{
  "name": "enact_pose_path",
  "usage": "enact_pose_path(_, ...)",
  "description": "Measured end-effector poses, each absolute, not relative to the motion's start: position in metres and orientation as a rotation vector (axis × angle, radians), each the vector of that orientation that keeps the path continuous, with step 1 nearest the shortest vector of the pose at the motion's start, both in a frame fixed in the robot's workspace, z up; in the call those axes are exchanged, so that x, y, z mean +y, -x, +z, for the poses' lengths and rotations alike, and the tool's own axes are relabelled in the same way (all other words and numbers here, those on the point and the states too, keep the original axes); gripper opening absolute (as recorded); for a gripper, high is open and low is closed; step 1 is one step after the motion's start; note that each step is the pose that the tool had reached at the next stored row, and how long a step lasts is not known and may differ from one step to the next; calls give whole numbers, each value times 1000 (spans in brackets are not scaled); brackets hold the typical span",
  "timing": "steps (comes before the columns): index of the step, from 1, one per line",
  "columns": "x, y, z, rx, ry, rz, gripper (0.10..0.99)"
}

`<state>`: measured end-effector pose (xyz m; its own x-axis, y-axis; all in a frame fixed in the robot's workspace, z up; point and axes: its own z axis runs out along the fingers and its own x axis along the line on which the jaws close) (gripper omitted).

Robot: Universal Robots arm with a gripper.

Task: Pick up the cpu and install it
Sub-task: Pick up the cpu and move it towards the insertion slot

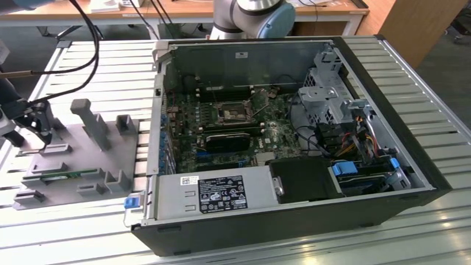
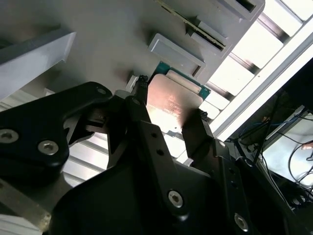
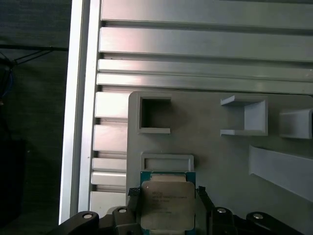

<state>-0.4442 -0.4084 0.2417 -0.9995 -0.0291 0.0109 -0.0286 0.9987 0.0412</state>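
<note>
The cpu (image 3: 166, 205) is seen between the two black fingers (image 3: 133, 195) of the pincer (image 3: 167, 193), with its silver top turned toward the wrist cameras and a thin green rim showing round it. In both wrist views the fingers are pressed against two opposite edges of the cpu, so the pincer is clamped on it. The cpu hangs above the grey tray (image 3: 220, 161) beneath. Just beyond the fingertips, a shallow rectangular frame (image 3: 167, 162) moulded into the tray is seen past the cpu's edge. Further from the pincer on the same tray, a square pocket (image 3: 155, 115) and an open bracket (image 3: 244, 116) are found, and the ribbed metal table (image 3: 195, 44) is seen past them. In the exterior view the pincer (image 1: 38, 135) is held over the tray, near a memory stick (image 1: 63, 175) laid in it. Well apart from the pincer, toward the exterior view's right, an open computer case (image 1: 294, 226) is laid on its side, with the socket (image 1: 234, 113) seen on its board.
</note>
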Motion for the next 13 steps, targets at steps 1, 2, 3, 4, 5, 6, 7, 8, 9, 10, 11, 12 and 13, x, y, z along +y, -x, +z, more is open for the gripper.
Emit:
enact_pose_path(1,-408,444,242,-3129,-45,-64,533)
enact_pose_path(2,-408,444,243,-3129,-45,-64,533)
enact_pose_path(3,-408,444,243,-3129,-45,-65,533)
enact_pose_path(4,-408,444,244,-3129,-45,-64,533)
enact_pose_path(5,-408,444,244,-3129,-45,-64,533)
enact_pose_path(6,-408,444,245,-3129,-45,-64,533)
enact_pose_path(7,-408,444,246,-3129,-45,-64,533)
enact_pose_path(8,-408,444,247,-3129,-45,-64,533)
enact_pose_path(9,-408,444,249,-3129,-45,-64,533)
enact_pose_path(10,-408,444,250,-3129,-45,-64,533)
enact_pose_path(11,-408,444,251,-3129,-45,-64,533)
enact_pose_path(12,-408,444,252,-3129,-45,-64,533)
enact_pose_path(13,-408,444,253,-3129,-45,-64,533)
